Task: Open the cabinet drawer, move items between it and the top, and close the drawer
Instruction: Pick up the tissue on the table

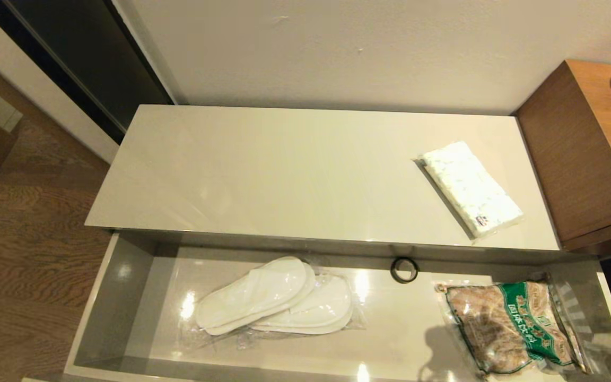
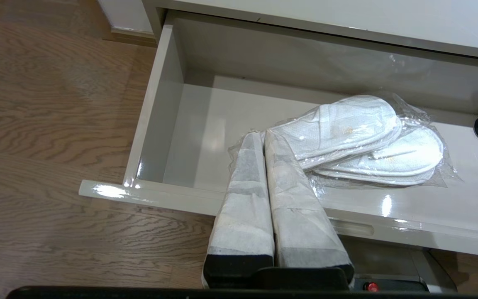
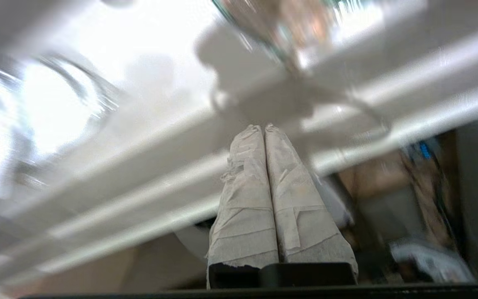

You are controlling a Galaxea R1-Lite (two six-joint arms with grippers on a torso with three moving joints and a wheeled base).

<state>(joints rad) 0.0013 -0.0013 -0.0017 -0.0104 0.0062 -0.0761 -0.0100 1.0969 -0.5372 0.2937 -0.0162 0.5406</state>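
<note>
left pincer closed, empty, above slippers in open drawer

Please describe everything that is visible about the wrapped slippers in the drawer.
The slippers are a flat white pair sealed in clear, crinkled plastic that glints under the light. They lie overlapping, one partly on top of the other, flat on the floor of the open cabinet drawer, in its left half. Nothing grips them. In the left wrist view the left gripper, fingers together, points at their near end; whether it touches the wrap cannot be told.

tissue pack on top right | slippers in drawer left
</note>
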